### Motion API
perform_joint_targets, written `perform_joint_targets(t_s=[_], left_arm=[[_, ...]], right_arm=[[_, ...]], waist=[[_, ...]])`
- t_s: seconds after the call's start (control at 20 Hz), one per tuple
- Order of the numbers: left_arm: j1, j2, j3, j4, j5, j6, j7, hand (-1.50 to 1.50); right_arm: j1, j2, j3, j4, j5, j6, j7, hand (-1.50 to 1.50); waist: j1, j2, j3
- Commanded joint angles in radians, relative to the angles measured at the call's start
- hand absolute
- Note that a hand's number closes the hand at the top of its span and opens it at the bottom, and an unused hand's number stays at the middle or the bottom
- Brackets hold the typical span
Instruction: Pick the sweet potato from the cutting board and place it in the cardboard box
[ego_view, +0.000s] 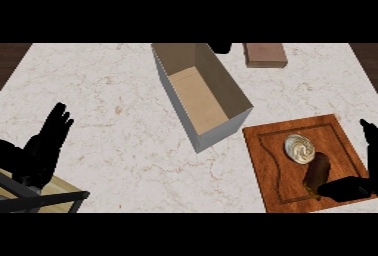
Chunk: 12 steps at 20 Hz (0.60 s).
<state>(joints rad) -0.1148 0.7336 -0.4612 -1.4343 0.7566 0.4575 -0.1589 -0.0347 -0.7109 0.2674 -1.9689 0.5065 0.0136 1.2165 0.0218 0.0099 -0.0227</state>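
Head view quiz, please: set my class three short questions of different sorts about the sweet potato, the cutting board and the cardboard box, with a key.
1. True or false: the sweet potato already lies inside the cardboard box.
2. Which hand is closest to the cutting board? A) left hand B) right hand
3. What else lies on the board, just above the sweet potato in the view?

Key
1. False; it lies on the board.
2. B.
3. A round pale swirled item.
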Motion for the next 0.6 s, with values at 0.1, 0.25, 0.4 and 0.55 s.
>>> perform_joint_targets(t_s=[0.1, 0.25, 0.4, 0.55], left_arm=[[-0.059, -0.082, 0.019, -0.080, 0.026, 0.017, -0.006, 0.00], [-0.063, -0.096, 0.011, -0.040, 0.009, 0.021, -0.021, 0.00], [-0.082, -0.078, -0.002, -0.122, 0.015, 0.047, 0.031, 0.00], [-0.093, -0.095, 0.018, -0.064, 0.020, 0.044, 0.013, 0.00]], right_arm=[[-0.041, 0.096, 0.019, 0.051, 0.083, 0.012, 0.193, -1.50], [-0.029, 0.117, -0.013, 0.075, 0.086, 0.022, 0.159, -1.50], [-0.048, 0.176, 0.014, 0.126, 0.120, 0.021, 0.144, -1.50], [-0.064, 0.211, 0.003, 0.147, 0.147, 0.028, 0.134, -1.50]], waist=[[-0.010, -0.009, 0.021], [-0.024, -0.009, 0.021], [-0.013, -0.011, 0.023], [-0.022, -0.008, 0.022]])
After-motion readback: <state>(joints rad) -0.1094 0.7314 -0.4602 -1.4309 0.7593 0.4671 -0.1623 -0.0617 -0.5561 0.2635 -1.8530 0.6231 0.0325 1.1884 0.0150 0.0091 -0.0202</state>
